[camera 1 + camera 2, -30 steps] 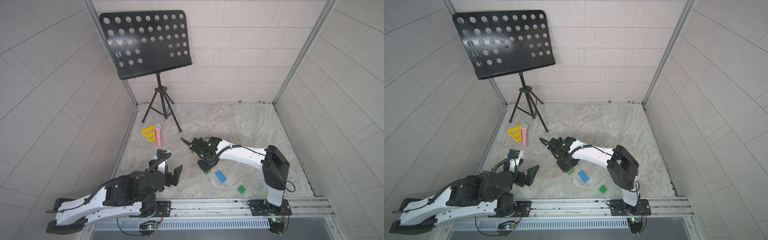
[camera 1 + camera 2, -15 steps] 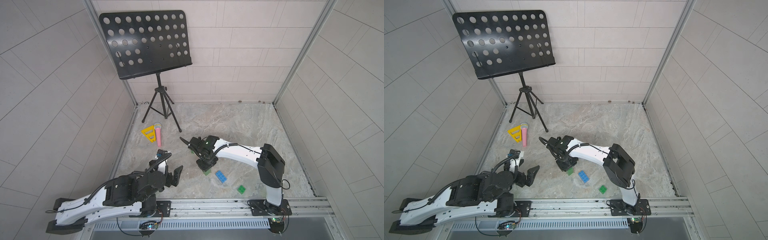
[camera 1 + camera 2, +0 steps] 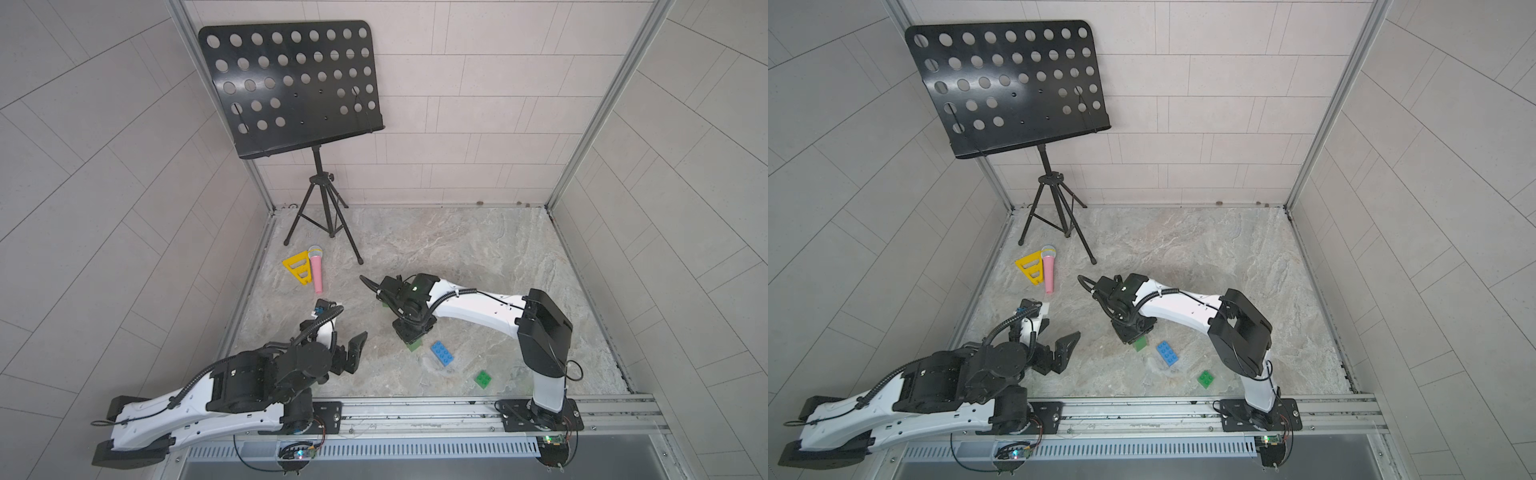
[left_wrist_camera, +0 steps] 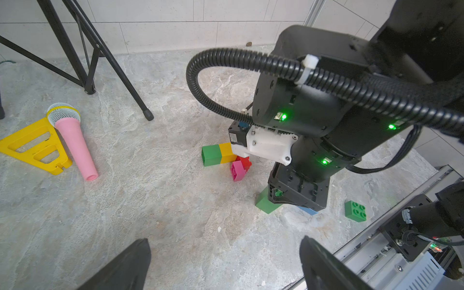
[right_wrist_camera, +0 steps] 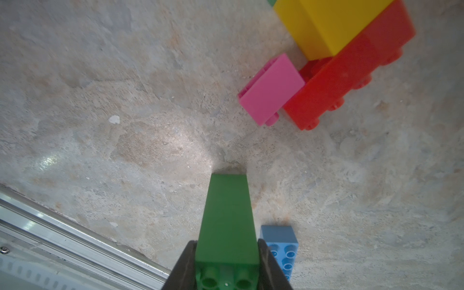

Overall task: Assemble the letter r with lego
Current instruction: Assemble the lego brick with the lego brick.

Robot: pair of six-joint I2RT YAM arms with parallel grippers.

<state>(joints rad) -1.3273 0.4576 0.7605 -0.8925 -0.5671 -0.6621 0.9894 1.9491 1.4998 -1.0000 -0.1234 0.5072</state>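
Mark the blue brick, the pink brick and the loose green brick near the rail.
blue brick (image 3: pixel 443 354): in a top view, studded top.
pink brick (image 4: pixel 238 171): left wrist view, facing side.
loose green brick (image 3: pixel 483 378): in a top view, studded top.

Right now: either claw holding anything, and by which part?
Right claw pinches the tall green lego piece by opposite side faces at its upper end. Left claw is open and empty.

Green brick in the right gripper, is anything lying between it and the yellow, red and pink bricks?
Nothing visible. The right gripper grips the green brick, and only bare floor lies between it and the pink brick, red brick and yellow brick. The blue brick sits beside it, off that path.
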